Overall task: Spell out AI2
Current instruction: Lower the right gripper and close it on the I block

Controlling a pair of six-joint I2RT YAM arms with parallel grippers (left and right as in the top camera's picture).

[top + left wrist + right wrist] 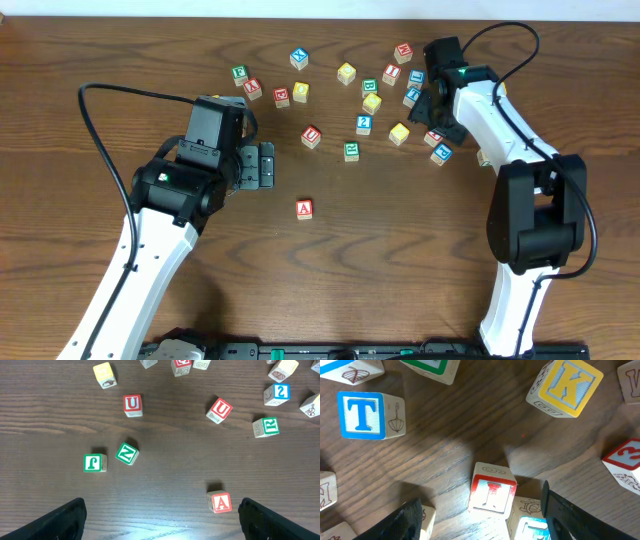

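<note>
The red "A" cube point(304, 208) point(220, 502) lies alone on the table, just inside the right finger point(277, 522) of my left gripper point(262, 166) point(160, 525), which stands wide open and touches nothing. The blue "2" cube point(364, 124) point(281, 392) sits farther off in the scatter of cubes. In the right wrist view the red "I" cube point(492, 494) lies between the fingers of my right gripper point(428, 110) point(480, 520). That gripper is open, with gaps on both sides of the cube. From overhead the right gripper partly hides the "I" cube.
A blue-printed cube point(532, 527) presses against the "I" cube on its right. A blue "T" point(362, 415) and a yellow "K" point(567, 385) lie nearby. Two red "U" cubes point(132, 404) point(220, 410), a green "N" point(127, 453) and a green "R" point(265, 426) lie ahead of the left gripper.
</note>
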